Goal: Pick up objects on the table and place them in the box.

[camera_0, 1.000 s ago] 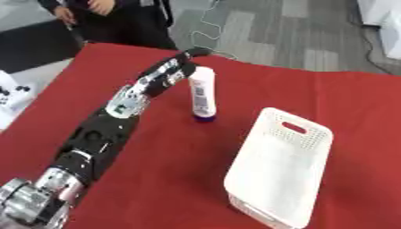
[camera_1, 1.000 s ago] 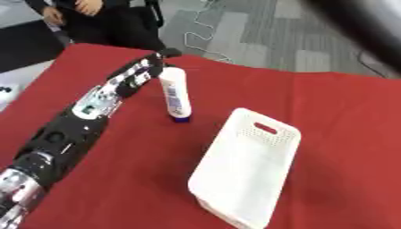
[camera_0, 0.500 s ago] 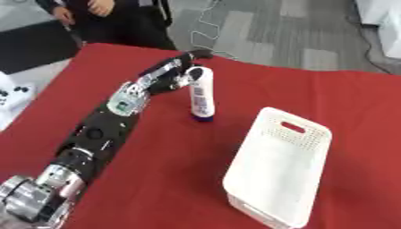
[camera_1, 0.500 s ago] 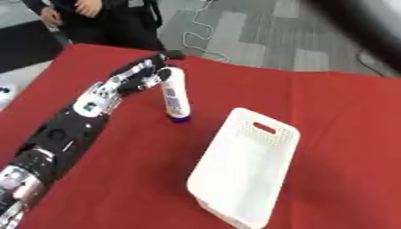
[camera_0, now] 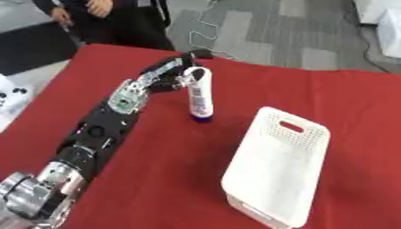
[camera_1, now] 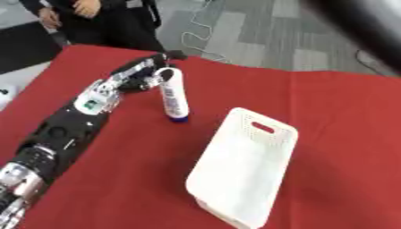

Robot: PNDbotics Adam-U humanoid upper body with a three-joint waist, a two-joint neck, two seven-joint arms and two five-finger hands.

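Red cloth covers the table (camera_0: 313, 98) in the left eye view, and on it a white tube with a dark blue cap (camera_0: 199, 95) is seen standing cap down, tilted slightly, near the far middle of the table. The left hand (camera_0: 160, 74) is stretched out from the lower left along its black and silver arm, and its fingers are spread open at the upper end of the tube, with the thumb at the near side; the top of the tube is not yet pinched between them, though the exact contact is blurred. The cap is judged to be resting on the cloth, so the tube is not yet lifted. A white perforated box (camera_0: 278, 165) with a handle slot is seen to the right of the tube and nearer the camera, apart from it, with nothing visible inside.

From the right eye view, the same arrangement is shown from slightly further right: the left hand is open at the top of the tube, and the box lies well clear of both. A dark blurred shape crosses the upper right corner; it cannot be identified, and the right hand is not seen in either view.

The step in hand is judged to be the grasp of the first object. For the next move, the fingers would need to be closed, the tube raised clear of the cloth, carried right and toward the camera over the box rim, and released inside.
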